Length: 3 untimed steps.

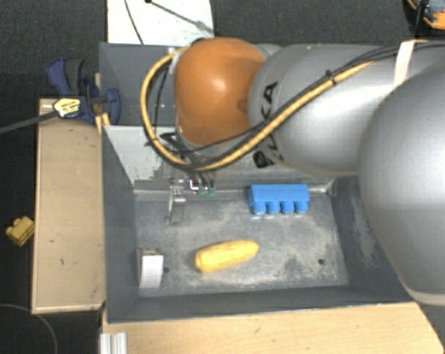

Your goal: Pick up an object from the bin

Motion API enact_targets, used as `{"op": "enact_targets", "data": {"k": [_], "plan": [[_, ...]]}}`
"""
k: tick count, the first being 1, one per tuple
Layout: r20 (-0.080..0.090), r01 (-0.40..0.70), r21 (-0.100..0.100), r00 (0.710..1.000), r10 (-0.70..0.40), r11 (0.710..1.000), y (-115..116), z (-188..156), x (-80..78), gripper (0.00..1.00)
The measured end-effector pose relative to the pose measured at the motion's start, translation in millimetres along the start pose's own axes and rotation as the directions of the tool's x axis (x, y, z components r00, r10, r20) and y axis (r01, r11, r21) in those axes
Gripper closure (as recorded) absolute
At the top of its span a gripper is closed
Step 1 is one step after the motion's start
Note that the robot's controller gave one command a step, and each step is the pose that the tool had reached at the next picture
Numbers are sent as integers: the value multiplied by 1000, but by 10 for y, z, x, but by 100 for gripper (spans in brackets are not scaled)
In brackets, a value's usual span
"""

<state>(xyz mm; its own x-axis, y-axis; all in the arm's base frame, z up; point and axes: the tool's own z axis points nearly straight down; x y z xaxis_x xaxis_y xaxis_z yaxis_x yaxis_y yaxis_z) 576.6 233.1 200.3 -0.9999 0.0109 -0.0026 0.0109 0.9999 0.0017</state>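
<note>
My gripper [177, 209] hangs below the orange wrist cover, low over the bin's back left floor. A blue toy brick [279, 199] with a row of studs lies to its right, by the back wall. In front of the gripper, toward the near wall, rests a yellow banana-shaped thing [226, 256]. A small white block [151, 267] stands in the front left corner. The gripper touches none of them, and I see nothing held in it.
The big grey arm reaches in from the right and covers the bin's right side and back. Bare grey floor shows between the brick and the yellow thing.
</note>
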Motion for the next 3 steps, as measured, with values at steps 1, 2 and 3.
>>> {"op": "enact_targets", "data": {"k": [1,2,3], "plan": [[0,-1,0,1000,1,1000,0,0,0,0],[4,113,-1,994,-113,994,-97,288,131,0],[-13,168,3,986,-168,986,-229,46,268,0]]}}
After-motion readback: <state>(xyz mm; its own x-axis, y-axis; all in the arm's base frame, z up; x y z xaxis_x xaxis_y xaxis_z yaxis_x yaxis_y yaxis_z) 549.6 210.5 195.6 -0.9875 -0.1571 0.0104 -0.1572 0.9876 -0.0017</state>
